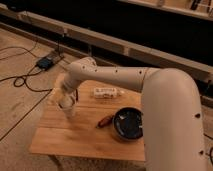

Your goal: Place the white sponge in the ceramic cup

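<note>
While the arm (115,75) reaches over the wooden tabletop (75,136), the claw (66,104) hangs low above its left part; whether it is wide, narrow or holding anything cannot be told. What appears to be the white sponge (106,92), an oblong item, lies near the far edge, apart from a dark bowl (127,125).

Counter (75,135): pale wood, visible grain, matt.
Arm (165,100): smooth cream plastic shell, slight sheen.
Gripper (67,104): same cream finish, over the counter's left part.
Bowl (127,125): dark, glossy.
</note>
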Robot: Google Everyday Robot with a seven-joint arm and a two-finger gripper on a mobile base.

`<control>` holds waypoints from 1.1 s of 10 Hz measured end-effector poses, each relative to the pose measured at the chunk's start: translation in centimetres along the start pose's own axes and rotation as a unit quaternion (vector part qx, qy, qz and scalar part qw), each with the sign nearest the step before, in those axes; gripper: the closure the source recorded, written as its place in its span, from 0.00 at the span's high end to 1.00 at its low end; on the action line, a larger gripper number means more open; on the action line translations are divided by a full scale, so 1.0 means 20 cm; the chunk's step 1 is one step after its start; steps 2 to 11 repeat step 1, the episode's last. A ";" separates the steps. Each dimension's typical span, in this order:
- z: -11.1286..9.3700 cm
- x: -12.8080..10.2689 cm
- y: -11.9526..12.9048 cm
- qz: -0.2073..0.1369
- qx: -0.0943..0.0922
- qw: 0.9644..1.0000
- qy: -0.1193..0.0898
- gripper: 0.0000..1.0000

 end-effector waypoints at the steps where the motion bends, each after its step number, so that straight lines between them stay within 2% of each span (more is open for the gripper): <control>1: 0.00 0.00 0.00 0.000 0.000 1.000 0.000 0.80; 11: 0.00 0.00 0.00 0.000 0.000 1.000 0.000 0.80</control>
